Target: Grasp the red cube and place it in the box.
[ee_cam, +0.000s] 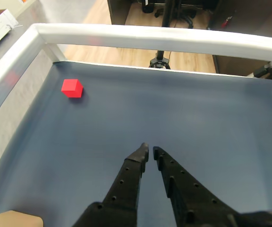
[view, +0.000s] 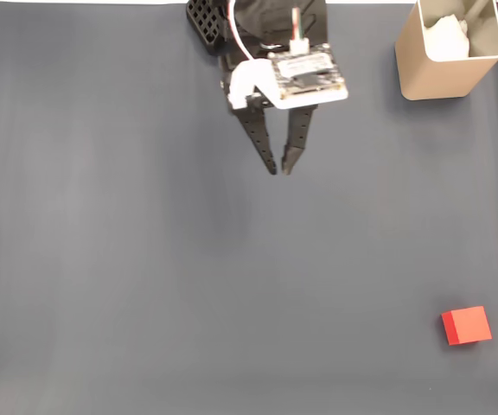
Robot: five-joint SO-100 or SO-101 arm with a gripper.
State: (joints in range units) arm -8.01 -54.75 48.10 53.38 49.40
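Observation:
The red cube [view: 467, 326] lies on the dark grey mat near the lower right corner of the fixed view; in the wrist view the red cube [ee_cam: 72, 88] sits far off at the upper left. The tan box [view: 447, 50] stands at the top right of the fixed view with white material inside. My gripper [view: 279, 169] hangs near the top centre, black fingers pointing down the picture, tips almost touching and holding nothing. The wrist view shows the gripper [ee_cam: 150, 152] shut above bare mat, far from the cube and the box.
A dark grey mat [view: 128, 242] covers the table. In the wrist view a white raised rim [ee_cam: 140, 37] borders the mat's far and left sides, with wooden floor and chair legs beyond. A tan corner [ee_cam: 11, 220] shows at the bottom left.

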